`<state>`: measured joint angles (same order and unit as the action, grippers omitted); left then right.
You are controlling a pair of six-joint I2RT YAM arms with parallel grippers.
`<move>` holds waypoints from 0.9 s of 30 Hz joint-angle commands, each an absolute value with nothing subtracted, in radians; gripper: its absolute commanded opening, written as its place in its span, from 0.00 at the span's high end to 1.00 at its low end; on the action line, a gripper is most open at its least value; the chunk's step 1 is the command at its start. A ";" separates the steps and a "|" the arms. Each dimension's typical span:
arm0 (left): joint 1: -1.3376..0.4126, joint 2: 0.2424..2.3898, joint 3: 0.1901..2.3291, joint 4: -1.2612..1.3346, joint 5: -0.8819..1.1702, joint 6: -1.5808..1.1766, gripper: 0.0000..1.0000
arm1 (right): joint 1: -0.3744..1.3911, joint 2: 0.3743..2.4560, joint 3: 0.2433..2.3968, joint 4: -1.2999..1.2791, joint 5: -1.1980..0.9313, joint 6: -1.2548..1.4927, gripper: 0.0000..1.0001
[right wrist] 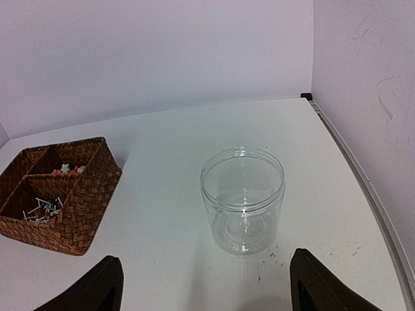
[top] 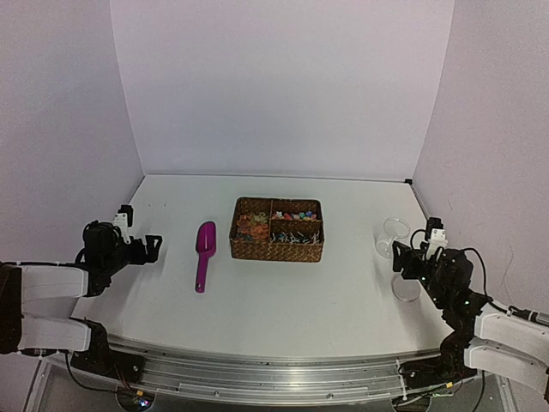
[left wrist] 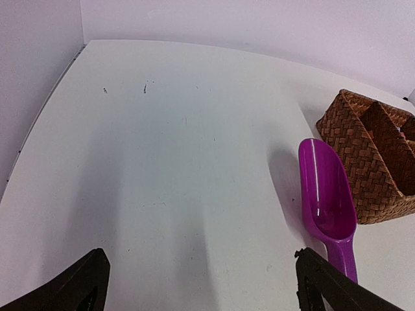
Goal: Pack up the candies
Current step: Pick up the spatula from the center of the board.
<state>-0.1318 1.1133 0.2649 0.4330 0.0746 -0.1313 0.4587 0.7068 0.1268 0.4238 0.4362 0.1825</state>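
The candies (top: 296,212) lie in a brown woven basket (top: 276,249) at mid table: small pink, red, yellow and blue pieces in the back right compartment, silvery wrapped ones (top: 296,233) in front of them. They also show in the right wrist view (right wrist: 68,170). A magenta scoop (top: 204,254) lies left of the basket, empty (left wrist: 327,201). A clear open jar (right wrist: 243,197) stands empty on the right (top: 395,230). My left gripper (top: 152,247) is open and empty, left of the scoop (left wrist: 201,295). My right gripper (top: 397,257) is open and empty just short of the jar (right wrist: 204,295).
The basket's left compartment holds orange-brown pieces (top: 251,225). A clear round disc, maybe the jar's lid (top: 407,290), lies by my right gripper. White walls close the table at the back and both sides.
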 commanded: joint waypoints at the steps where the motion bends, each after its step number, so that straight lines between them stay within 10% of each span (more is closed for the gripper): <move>1: -0.129 1.102 0.296 0.441 0.080 -0.156 0.00 | 0.454 0.733 0.182 0.469 0.424 0.153 0.15; 12: -0.129 1.104 0.314 0.488 0.331 0.088 0.00 | 0.455 0.689 0.161 0.478 0.462 0.151 0.15; 18: -0.130 1.129 0.548 -0.087 0.978 0.925 0.01 | 0.455 0.741 0.231 0.475 0.400 0.133 0.15; 22: -0.142 1.312 0.809 -0.608 1.004 1.541 0.06 | 0.455 0.832 0.312 0.464 0.310 0.112 0.16; 27: -0.182 1.562 1.076 -0.734 0.967 1.459 0.15 | 0.455 0.924 0.388 0.440 0.175 0.147 0.18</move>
